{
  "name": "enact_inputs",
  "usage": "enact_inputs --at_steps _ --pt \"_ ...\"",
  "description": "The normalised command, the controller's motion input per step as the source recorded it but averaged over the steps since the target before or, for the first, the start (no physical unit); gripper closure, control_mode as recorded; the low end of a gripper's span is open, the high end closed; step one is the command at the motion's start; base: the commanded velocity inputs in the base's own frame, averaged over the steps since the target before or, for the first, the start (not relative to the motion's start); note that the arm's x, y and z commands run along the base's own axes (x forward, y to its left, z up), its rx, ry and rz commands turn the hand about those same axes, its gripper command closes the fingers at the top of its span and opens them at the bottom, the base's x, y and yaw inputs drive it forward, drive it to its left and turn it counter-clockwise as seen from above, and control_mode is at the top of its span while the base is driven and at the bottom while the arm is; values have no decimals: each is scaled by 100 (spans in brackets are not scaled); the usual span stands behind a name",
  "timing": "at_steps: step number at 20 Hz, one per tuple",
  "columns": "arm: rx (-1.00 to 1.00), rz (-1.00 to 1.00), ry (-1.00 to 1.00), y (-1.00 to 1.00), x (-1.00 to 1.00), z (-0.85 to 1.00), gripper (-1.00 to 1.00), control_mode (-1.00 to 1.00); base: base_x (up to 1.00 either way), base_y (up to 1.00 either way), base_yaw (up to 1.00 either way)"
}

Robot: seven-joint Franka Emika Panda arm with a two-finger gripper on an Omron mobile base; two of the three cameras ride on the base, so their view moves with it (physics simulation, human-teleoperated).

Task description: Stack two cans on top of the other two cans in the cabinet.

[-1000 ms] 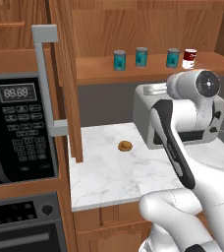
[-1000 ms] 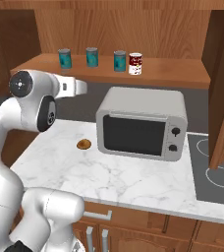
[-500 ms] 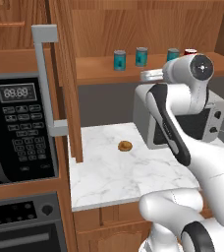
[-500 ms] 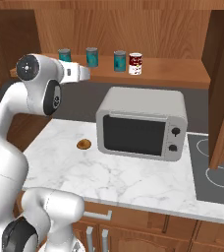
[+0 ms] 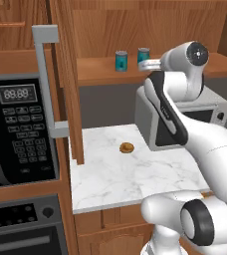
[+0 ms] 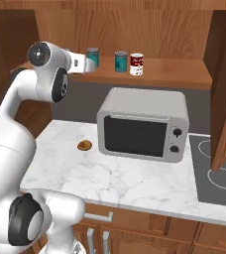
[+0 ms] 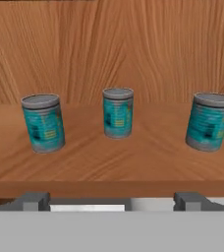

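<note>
Wood-grain paneling is backing the cabinet [image 7: 133,49], whose plank shelf [image 7: 109,162] is carrying every can upright. Just short of the shelf edge, the gripper [image 7: 111,201] is hovering with its fingertips [image 7: 33,201] spread wide, gripping nothing. Directly ahead of it the middle teal can [image 7: 118,112] is standing; the left teal can [image 7: 43,122] and right teal can [image 7: 210,121] are flanking it, well apart. Further right the red and white can [image 6: 136,64] is standing. Below the gripper, the marble bench [image 5: 115,169] is bearing a grey microwave [image 6: 143,124].
</note>
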Motion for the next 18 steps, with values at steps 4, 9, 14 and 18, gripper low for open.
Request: enact_inputs --at_steps 4,9,14,18 --pt "12 0 16 -5 41 0 -100 -100 0 0 0" --pt "4 0 2 -5 31 0 -100 -100 0 0 0" --pt "0 0 0 -3 30 -6 -100 -100 0 0 0" --pt "0 0 0 0 36 -12 -100 -100 0 0 0"
